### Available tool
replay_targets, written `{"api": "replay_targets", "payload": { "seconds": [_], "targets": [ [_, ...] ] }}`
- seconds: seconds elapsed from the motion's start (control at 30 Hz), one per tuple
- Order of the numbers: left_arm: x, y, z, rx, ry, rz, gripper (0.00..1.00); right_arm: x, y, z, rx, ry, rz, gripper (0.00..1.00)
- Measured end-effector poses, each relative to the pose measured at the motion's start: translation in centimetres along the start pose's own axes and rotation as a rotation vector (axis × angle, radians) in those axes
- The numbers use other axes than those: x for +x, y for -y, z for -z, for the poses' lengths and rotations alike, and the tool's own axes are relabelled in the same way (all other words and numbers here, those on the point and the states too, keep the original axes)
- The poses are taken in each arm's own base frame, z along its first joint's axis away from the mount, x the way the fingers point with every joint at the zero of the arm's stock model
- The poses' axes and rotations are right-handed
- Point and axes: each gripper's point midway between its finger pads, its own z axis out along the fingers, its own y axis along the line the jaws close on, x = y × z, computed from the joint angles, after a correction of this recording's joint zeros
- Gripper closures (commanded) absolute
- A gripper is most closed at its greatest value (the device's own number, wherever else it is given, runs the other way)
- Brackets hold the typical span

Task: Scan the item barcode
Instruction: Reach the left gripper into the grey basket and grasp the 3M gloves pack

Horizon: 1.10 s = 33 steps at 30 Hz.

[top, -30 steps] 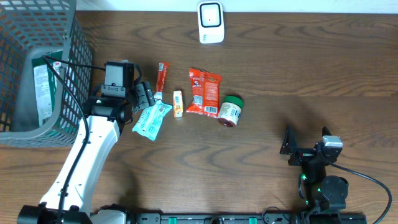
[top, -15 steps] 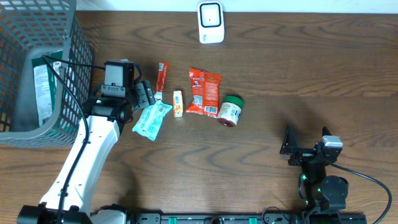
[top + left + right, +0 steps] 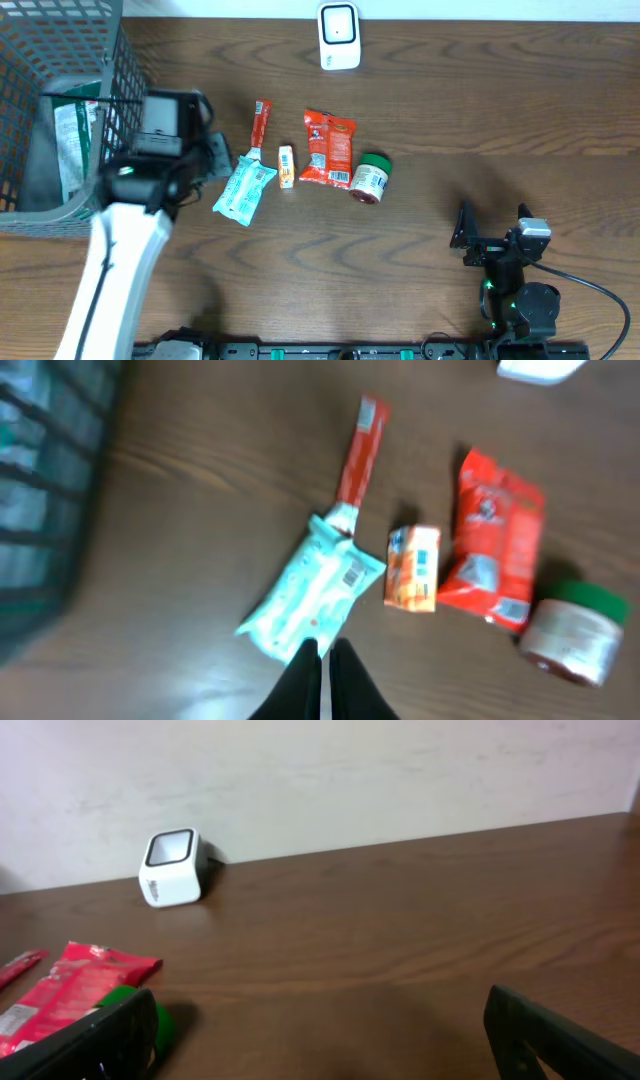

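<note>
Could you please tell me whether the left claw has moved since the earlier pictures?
Yes. In the overhead view the left claw has shifted left, away from the pale blue packet, which stayed put, toward the grey basket.

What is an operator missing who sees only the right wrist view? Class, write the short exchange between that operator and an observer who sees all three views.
Operator: Where is the left gripper?
Observer: It is shut with nothing between its fingers. Its tips are in the air near the light blue packet; they do not touch it.
Operator: What else lies by that packet?
Observer: A small orange box lies between it and the red snack packet.
</note>
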Motion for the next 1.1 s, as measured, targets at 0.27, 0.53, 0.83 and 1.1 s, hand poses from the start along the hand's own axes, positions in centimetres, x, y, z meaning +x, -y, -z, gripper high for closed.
{"api": "replay_targets", "payload": {
  "seconds": [0.27,0.53,0.83,1.1],
  "targets": [
    [-0.5,-5.0,5.9,-0.255,0.032,0.020,0.93,0.0,0.0,0.0,0.000,0.000,0.000,0.01],
    [0.3,-10.6,4.6,-0.442,-0.075,0.116,0.93,0.0,0.0,0.0,0.001,-0.001,0.000,0.01],
    [-0.8,-14.1,4.3,-0.500,-0.046,0.248,0.93,0.0,0.0,0.0,0.000,0.000,0.000,0.01],
    [-1.6,-12.1,4.1,-0.367,-0.042,0.259,0.93,0.0,0.0,0.0,0.000,0.000,0.000,0.01]
  ]
}}
